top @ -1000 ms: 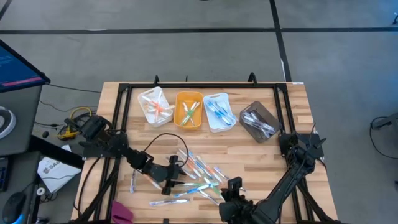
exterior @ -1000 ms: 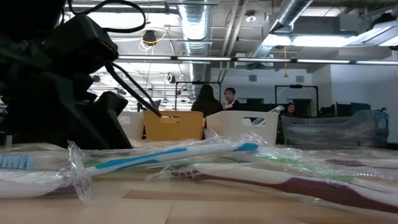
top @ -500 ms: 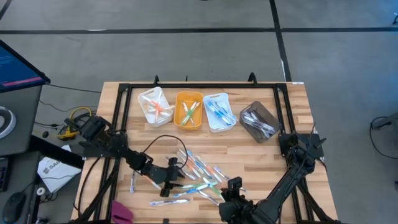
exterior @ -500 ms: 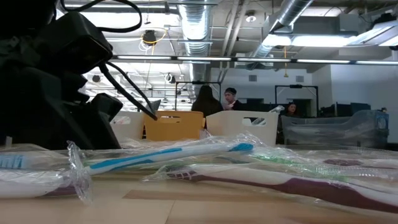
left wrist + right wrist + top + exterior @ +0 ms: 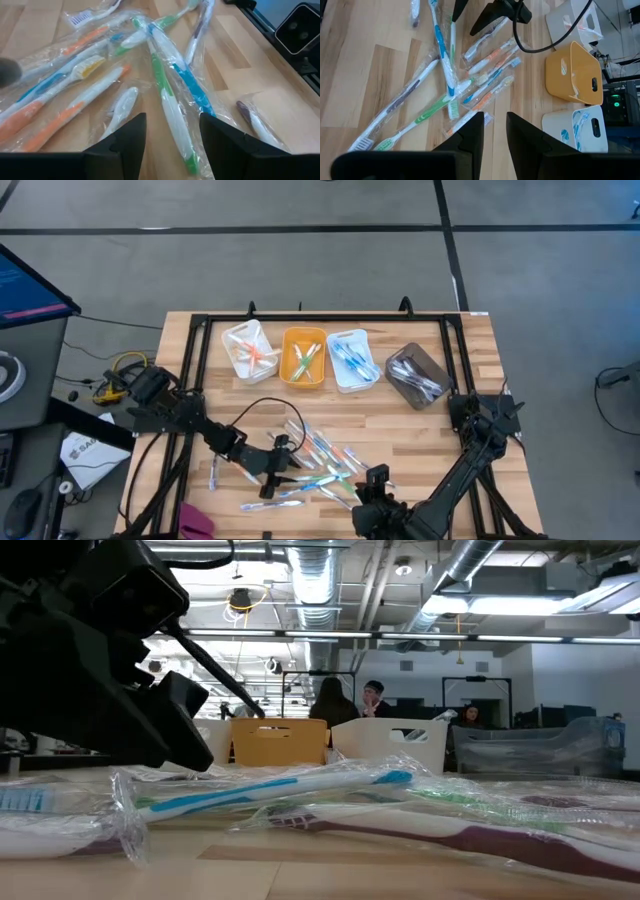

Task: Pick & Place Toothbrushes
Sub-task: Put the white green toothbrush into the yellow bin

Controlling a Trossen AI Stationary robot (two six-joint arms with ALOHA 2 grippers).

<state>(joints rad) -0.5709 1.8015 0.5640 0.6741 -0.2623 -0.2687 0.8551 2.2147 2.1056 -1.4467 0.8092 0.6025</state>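
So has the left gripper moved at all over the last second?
Yes, slightly. In the high view the left gripper has stayed in about the same place over the toothbrushes; in the low view its dark body reaches closer to the yellow bin.

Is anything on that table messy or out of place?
Yes. Wrapped toothbrushes lie loose and crisscrossed on the table, not in the bins. The grey bin sits askew beside the straight row. The left gripper is open over the pile.

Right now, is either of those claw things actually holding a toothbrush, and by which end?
No. The left tool hangs open over the wrapped toothbrushes, gripping none. The right tool is empty too.
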